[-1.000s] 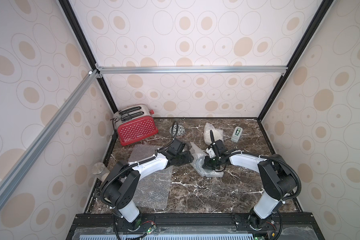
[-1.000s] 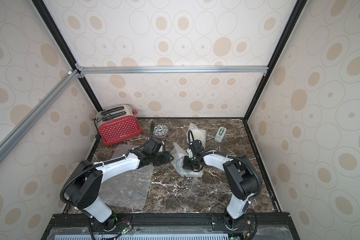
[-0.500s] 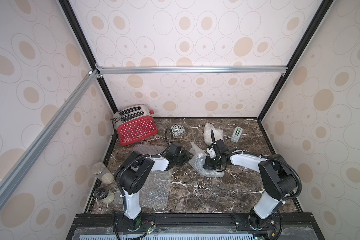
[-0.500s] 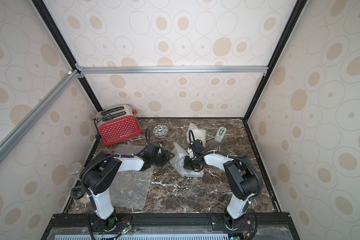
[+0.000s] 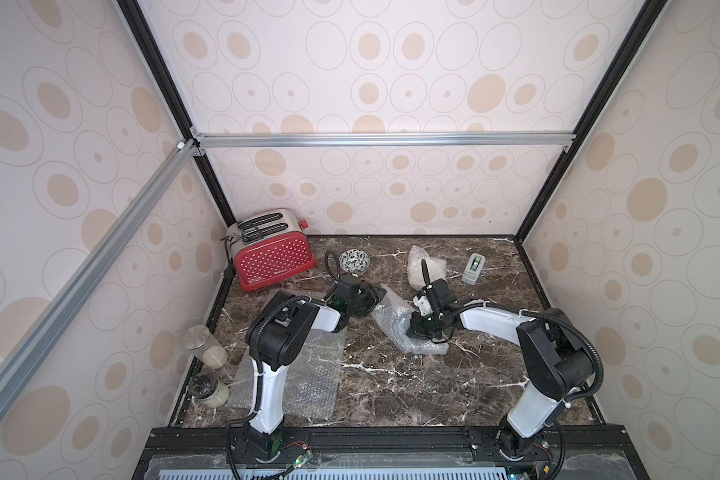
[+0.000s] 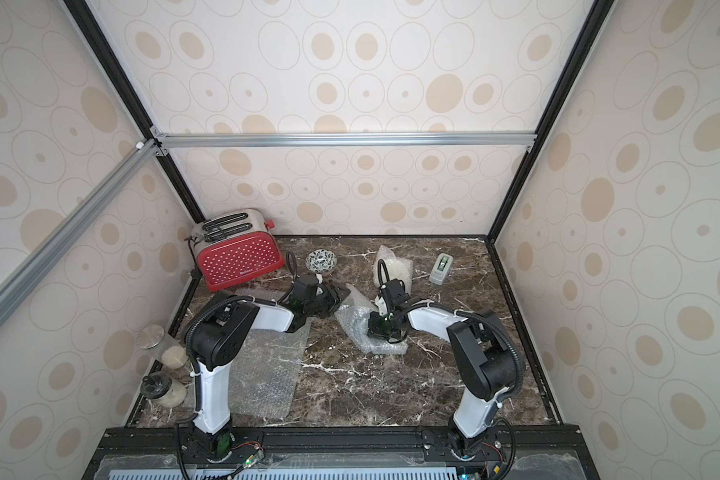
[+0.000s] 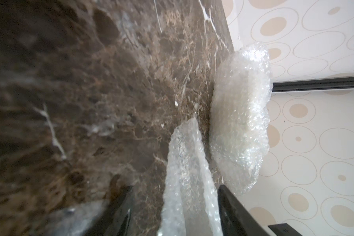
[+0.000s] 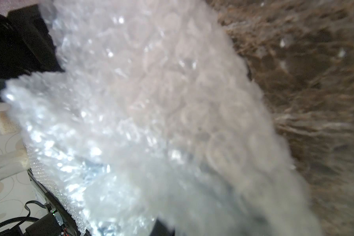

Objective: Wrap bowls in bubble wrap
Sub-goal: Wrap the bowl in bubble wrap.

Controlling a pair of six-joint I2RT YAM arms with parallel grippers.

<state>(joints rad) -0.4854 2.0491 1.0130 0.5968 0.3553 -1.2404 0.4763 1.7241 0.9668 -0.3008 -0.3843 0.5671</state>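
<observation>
**Bubble wrap, mid-table: sheet and fingers**

Obs: the crumpled bubble wrap (image 5: 393, 323) lies mid-table on the marble table (image 5: 391, 386). It is clear and rumpled, with glinting bubbles. What it covers cannot be told.

The right gripper (image 5: 414, 332) is down in it, fingers pressed together on the plastic. Its wrist view is filled with blurred wrap.

The left gripper (image 5: 375, 298) is at the sheet's back-left corner. Its fingers (image 7: 231, 206) are spread, and an upright flap (image 7: 184, 173) stands between them, unclamped.

A whitish wrapped bundle (image 5: 427, 269) sits near the back wall. The leaf-patterned bowl (image 5: 354, 261) is bare, near the red toaster (image 5: 273, 259). A flat sheet (image 5: 308, 374) lies under the left arm.
</observation>
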